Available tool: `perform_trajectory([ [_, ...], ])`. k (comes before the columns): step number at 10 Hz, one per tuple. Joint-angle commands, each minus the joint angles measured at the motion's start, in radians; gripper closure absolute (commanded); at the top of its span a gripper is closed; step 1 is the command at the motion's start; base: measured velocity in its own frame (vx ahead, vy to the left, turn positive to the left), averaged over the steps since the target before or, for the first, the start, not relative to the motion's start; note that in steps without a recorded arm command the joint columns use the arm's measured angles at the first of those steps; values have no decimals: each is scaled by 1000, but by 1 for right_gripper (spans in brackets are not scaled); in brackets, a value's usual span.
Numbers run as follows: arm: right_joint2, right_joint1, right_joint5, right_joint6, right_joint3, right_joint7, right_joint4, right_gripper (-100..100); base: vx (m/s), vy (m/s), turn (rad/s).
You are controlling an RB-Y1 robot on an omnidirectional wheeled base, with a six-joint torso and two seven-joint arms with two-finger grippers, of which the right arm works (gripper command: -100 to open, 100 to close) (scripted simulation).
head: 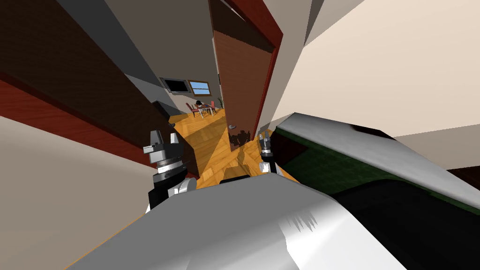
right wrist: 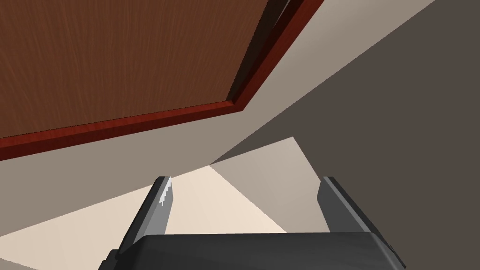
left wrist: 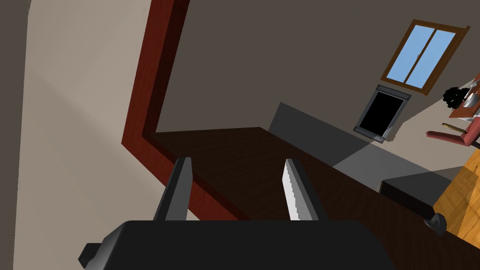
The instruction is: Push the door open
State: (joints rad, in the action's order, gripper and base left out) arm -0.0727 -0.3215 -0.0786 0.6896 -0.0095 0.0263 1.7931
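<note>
Right gripper (head: pixel 265 137) fingers spread wide, empty; brown door (head: pixel 243 89) just ahead, slightly to its left, long axis upright, ajar from red frame (head: pixel 271 79), handle (head: pixel 231 126) near free edge; left gripper (head: pixel 162 136) also wide, empty, beside dark brown panel (head: pixel 93 89) on left; judgement: right arm nearer, push near handle side

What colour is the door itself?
The door is mid-brown with a fine wood grain, clearest in the right wrist view.
</note>
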Motion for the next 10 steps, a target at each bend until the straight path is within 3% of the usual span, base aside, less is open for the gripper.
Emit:
perform_trajectory([
  [1,-1,29,4,7,1,-2,-50,-100,95,-55,141],
  [2,-1,29,4,7,1,-2,-65,-100,51,-52,64],
  [4,-4,64,7,16,0,-6,-137,-100,54,-42,126],
  [5,-4,64,7,16,0,-6,-144,-100,55,-35,58],
  [7,-7,99,11,25,-1,-10,-217,-100,51,-51,125],
  [8,-7,99,11,25,-1,-10,-225,-100,55,-46,71],
  [10,-9,135,15,34,-3,-15,-293,-100,59,-41,137],
])
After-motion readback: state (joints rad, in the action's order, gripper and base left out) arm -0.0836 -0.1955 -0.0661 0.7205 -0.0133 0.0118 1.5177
